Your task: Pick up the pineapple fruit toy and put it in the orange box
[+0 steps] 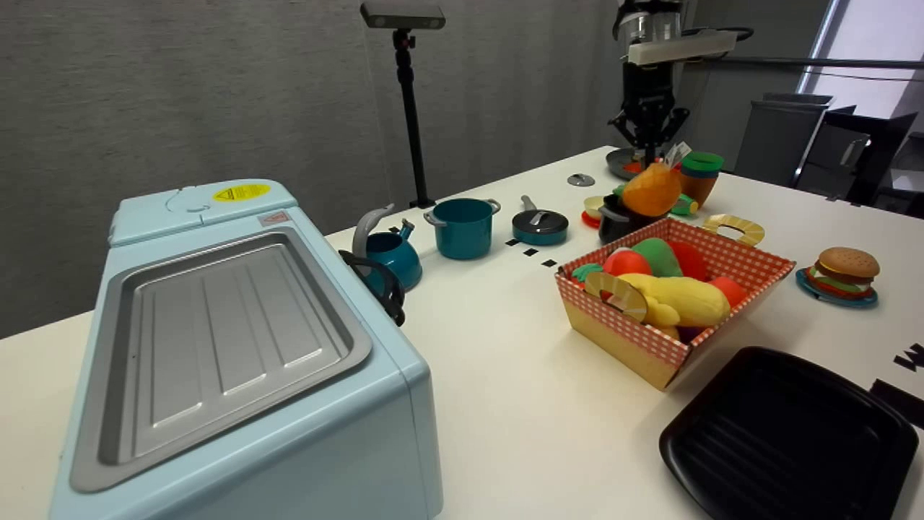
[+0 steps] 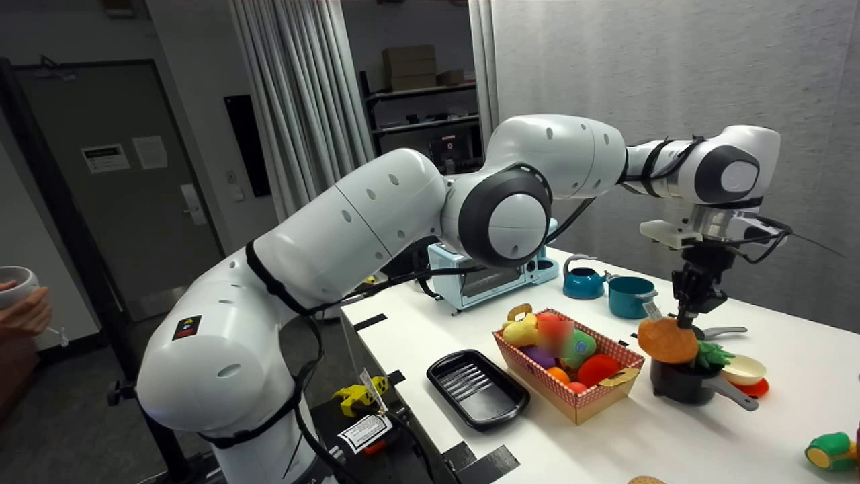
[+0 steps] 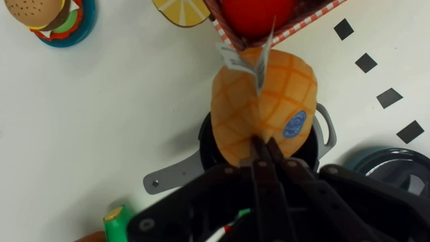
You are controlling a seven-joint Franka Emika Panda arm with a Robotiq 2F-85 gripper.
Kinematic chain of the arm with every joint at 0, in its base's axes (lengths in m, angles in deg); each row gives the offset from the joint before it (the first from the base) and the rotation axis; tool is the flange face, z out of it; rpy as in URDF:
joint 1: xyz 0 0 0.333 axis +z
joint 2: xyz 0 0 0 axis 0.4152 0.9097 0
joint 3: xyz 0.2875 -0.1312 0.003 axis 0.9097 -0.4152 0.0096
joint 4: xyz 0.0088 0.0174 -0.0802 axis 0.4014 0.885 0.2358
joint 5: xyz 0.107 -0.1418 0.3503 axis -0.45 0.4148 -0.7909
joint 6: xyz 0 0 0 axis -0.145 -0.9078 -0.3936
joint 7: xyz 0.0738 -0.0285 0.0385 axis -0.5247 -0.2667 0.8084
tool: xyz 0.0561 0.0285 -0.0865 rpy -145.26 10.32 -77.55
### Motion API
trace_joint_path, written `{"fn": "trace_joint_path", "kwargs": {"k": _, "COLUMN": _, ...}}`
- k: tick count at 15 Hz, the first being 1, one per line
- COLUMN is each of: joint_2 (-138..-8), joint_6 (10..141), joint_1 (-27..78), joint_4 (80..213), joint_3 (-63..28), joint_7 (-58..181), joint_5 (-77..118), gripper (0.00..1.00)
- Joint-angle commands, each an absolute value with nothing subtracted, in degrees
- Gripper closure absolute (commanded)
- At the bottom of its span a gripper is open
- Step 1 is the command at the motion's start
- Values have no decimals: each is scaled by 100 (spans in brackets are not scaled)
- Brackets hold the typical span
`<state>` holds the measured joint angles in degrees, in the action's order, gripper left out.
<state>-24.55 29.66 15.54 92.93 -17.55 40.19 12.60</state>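
At the far left of an exterior view sits the light-blue toaster oven (image 1: 325, 412), the teal kettle (image 1: 393, 254) just beside it, then the teal stockpot (image 1: 463, 230) and the lidded teal pan (image 1: 540, 228). Next comes the black saucepan (image 1: 616, 230); over its mouth, tipped sideways, is the plush pineapple (image 1: 652, 190). I cannot tell whether the rim bears any weight. My pincer (image 3: 264, 140) is clenched, grasping a crease in the pineapple's orange body. Near it stands the gingham-trimmed basket (image 1: 613, 347), heaped with plush fruit (image 1: 689, 297); the pineapple is outside. Rightmost are the black ribbed tray (image 1: 790, 433) and the toy hamburger (image 1: 844, 269) on its teal plate (image 1: 837, 297).
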Motion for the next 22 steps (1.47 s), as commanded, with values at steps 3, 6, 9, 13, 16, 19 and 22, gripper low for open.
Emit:
{"fn": "trace_joint_path", "kwargs": {"k": 3, "joint_2": -2899, "joint_6": 2959, "joint_1": 1759, "joint_4": 9690, "joint_3": -1737, "joint_7": 4176, "joint_5": 1339, "gripper": 100}}
{"fn": "trace_joint_path", "kwargs": {"k": 6, "joint_2": -3092, "joint_6": 2963, "joint_1": 1908, "joint_4": 9979, "joint_3": -1762, "joint_7": 4235, "joint_5": 1425, "gripper": 100}}
{"fn": "trace_joint_path", "kwargs": {"k": 9, "joint_2": -3318, "joint_6": 3057, "joint_1": 2042, "joint_4": 10486, "joint_3": -1806, "joint_7": 4229, "joint_5": 1567, "gripper": 100}}
{"fn": "trace_joint_path", "kwargs": {"k": 13, "joint_2": -3783, "joint_6": 3345, "joint_1": 2171, "joint_4": 11511, "joint_3": -1823, "joint_7": 4237, "joint_5": 1813, "gripper": 100}}
{"fn": "trace_joint_path", "kwargs": {"k": 16, "joint_2": -4086, "joint_6": 3611, "joint_1": 2230, "joint_4": 12212, "joint_3": -1814, "joint_7": 4232, "joint_5": 2006, "gripper": 100}}
{"fn": "trace_joint_path", "kwargs": {"k": 19, "joint_2": -4392, "joint_6": 3858, "joint_1": 2366, "joint_4": 12912, "joint_3": -1918, "joint_7": 4242, "joint_5": 2092, "gripper": 100}}
{"fn": "trace_joint_path", "kwargs": {"k": 22, "joint_2": -4695, "joint_6": 4124, "joint_1": 2488, "joint_4": 13652, "joint_3": -1966, "joint_7": 4213, "joint_5": 2191, "gripper": 100}}
